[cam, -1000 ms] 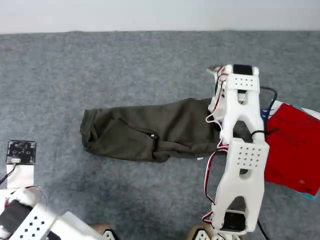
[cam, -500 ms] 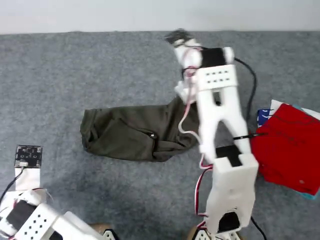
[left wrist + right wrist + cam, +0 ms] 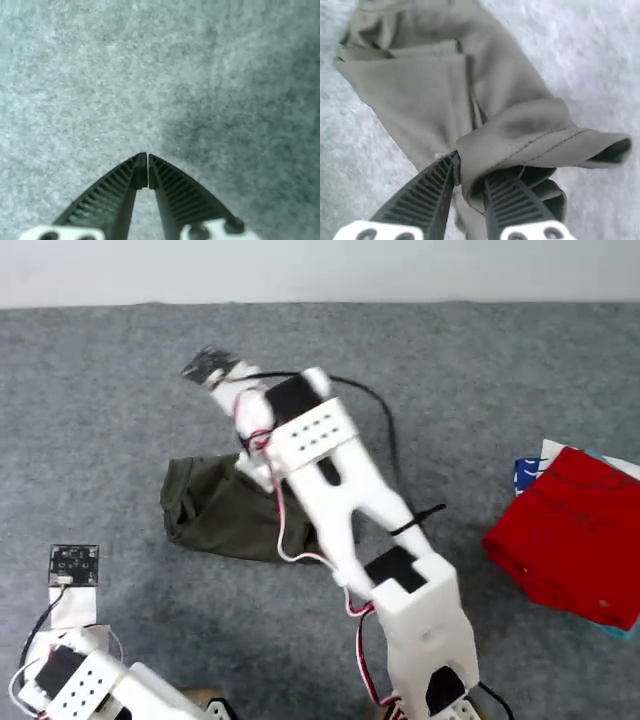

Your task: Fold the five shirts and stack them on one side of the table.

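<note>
An olive shirt [image 3: 205, 508] lies left of the table's middle, bunched into a short heap. My right arm stretches from the front edge across it, and its gripper [image 3: 256, 462] hangs over the shirt's upper right part. In the right wrist view that gripper [image 3: 470, 172] is shut on a doubled-over fold of the olive shirt [image 3: 420, 95], lifted above the flat layer beneath. A folded red shirt [image 3: 570, 540] tops a stack at the right edge. My left gripper [image 3: 147, 165] is shut with nothing in it, just above bare grey carpet.
The left arm reaches into the front left corner. A blue and white garment [image 3: 526, 472] peeks from under the red shirt. Grey carpet [image 3: 480, 380] covers the table, with a pale wall along the far edge.
My right arm has swung from right to left, dragging the olive shirt's right end over the rest, so the shirt now covers about half its former length. The left arm shifted slightly.
</note>
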You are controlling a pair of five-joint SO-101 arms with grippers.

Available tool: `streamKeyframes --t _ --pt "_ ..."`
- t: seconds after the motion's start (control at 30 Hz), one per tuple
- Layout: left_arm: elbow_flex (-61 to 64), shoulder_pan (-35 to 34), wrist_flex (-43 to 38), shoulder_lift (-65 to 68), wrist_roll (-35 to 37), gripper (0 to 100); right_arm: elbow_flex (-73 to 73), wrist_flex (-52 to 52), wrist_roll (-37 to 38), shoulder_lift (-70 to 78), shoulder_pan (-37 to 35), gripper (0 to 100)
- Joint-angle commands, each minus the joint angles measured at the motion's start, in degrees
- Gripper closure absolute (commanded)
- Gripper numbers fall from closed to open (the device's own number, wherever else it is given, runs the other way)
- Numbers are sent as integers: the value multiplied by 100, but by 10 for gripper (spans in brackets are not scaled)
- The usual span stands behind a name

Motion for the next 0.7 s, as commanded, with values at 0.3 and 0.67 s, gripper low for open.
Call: streamKeyframes --t 0.3,0.67 --pt "180 431 -396 -62 132 985 -79 -927 -44 -13 -347 988" --pt "189 431 -396 -62 141 985 -70 -1666 -26 664 -734 798"
